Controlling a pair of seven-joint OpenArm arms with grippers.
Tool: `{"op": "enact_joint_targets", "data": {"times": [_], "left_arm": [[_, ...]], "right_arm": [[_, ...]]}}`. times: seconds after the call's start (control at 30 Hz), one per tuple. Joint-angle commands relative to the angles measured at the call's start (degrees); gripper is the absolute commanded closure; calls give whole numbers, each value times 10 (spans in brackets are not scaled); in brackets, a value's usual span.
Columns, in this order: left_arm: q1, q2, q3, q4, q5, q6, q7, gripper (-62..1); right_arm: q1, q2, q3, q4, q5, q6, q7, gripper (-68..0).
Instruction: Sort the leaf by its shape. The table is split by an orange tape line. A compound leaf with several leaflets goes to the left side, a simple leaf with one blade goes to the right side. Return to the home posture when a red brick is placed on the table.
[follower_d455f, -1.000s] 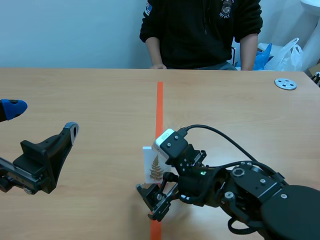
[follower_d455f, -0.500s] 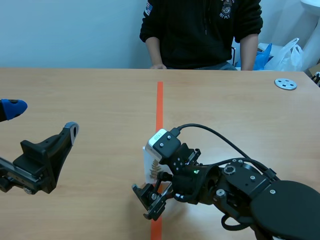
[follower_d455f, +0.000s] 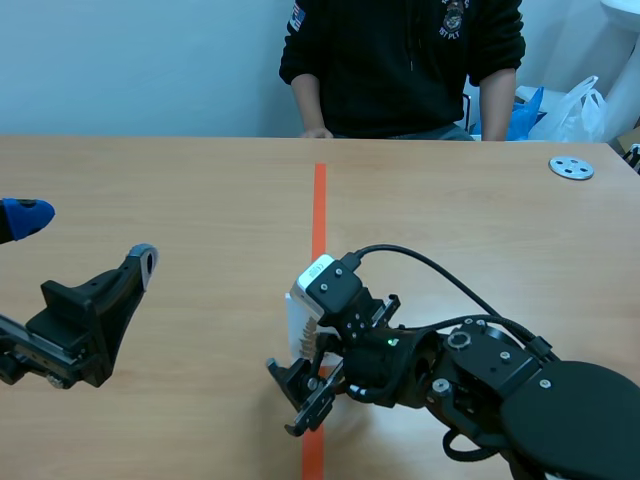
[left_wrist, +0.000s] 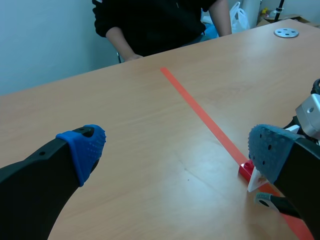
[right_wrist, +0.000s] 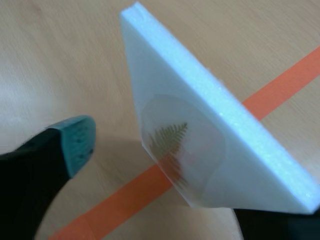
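**Surroundings.** Across the table (follower_d455f: 170, 190) sits a person (follower_d455f: 400, 60) in a black top, with one hand (follower_d455f: 318, 131) at the far edge. A grey disc with holes (follower_d455f: 571, 167) lies far out on my right side. Plastic bags (follower_d455f: 572, 105) sit beyond it, off the table. The orange tape line (follower_d455f: 319, 210) runs from the person toward me.

**Obstruction.** In the scene view my right arm's white camera block (follower_d455f: 330, 280) and its cable cover most of the foam board (follower_d455f: 295, 325). Only a white strip of the board shows beside them.

**Task's thing.** The board stands on edge at the tape line, near me, tilted between the fingers of my right gripper (right_wrist: 175, 177). Its thick white edge runs from ahead of the gripper back toward one finger, which it meets or overlaps. The printed face is turned to the other finger, whose teal pad (right_wrist: 77, 137) is apart from it, so these jaws are released. The leaf (right_wrist: 169, 138) is feathery, with many small leaflets, set in a pale round patch. Its long axis lies along the board's length, but I cannot tell which end is the tip.

**Other arm.** My left gripper (left_wrist: 177, 150) hangs over the left side, well apart from the board, with its jaws spread wide on nothing.
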Motion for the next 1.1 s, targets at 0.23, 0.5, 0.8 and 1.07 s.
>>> {"op": "enact_joint_targets", "data": {"times": [0.23, 0.5, 0.8, 1.07], "left_arm": [[0, 3, 0, 8, -2, 1, -10, -613], [0, 3, 0, 8, -2, 1, -10, -613], [0, 3, 0, 8, -2, 1, -10, -613], [0, 3, 0, 8, -2, 1, -10, -613]], "right_arm": [[9, 0, 0, 5, 4, 0, 9, -140], [9, 0, 0, 5, 4, 0, 8, -48], [8, 0, 6, 5, 4, -9, 9, -48], [7, 0, 69, 6, 4, -44, 9, -48]]}}
